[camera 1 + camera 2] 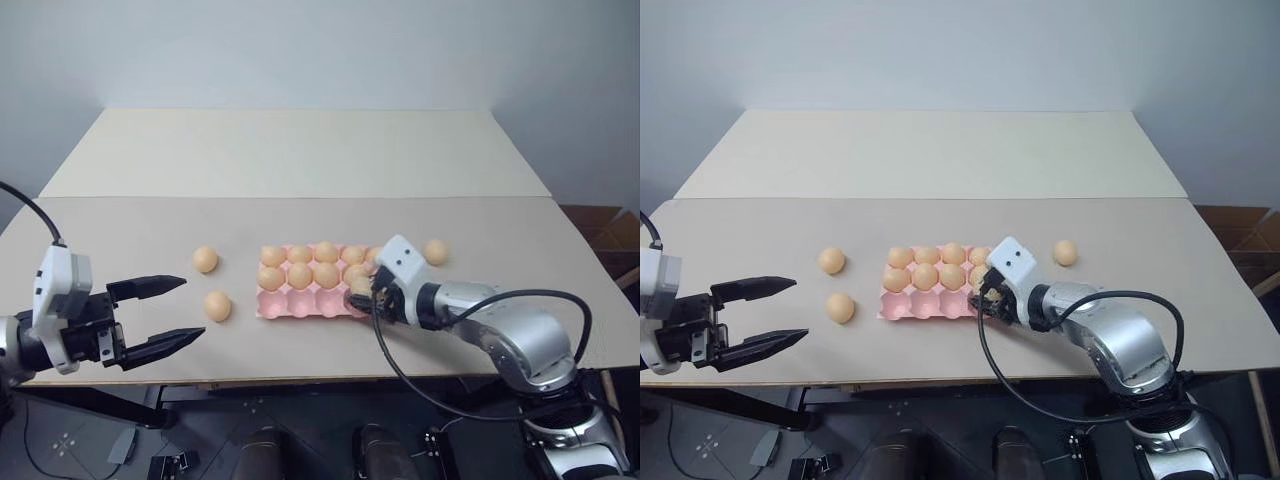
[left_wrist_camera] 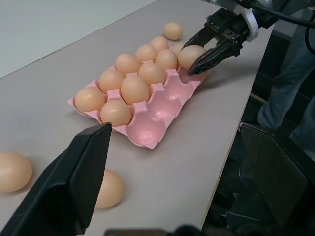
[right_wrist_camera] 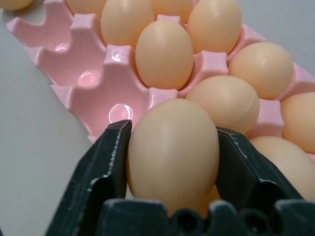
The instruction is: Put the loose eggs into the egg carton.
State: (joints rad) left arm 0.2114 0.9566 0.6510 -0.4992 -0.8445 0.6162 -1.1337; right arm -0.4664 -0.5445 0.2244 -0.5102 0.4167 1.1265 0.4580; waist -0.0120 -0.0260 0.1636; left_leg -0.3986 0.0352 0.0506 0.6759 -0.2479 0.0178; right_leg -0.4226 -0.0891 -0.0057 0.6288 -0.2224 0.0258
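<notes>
The pink egg carton point(image 1: 300, 304) lies near the table's front edge, with several eggs in its two back rows and bare cups along the front row point(image 2: 152, 129). My right gripper point(image 1: 362, 288) hovers at the carton's right end, shut on a tan egg point(image 3: 172, 152) held between its black fingers point(image 3: 106, 162); the same egg point(image 2: 191, 55) shows above the end cups. Loose eggs lie on the table: two left of the carton point(image 1: 205, 259) point(image 1: 217, 305) and one to its right point(image 1: 435, 251). My left gripper point(image 1: 188, 308) stands open and empty at the front left.
The beige table point(image 1: 300, 150) stretches far back behind the carton, with a seam across its middle. A black cable point(image 1: 400, 375) hangs off my right arm past the front edge. A cardboard box point(image 1: 605, 228) stands beyond the table's right side.
</notes>
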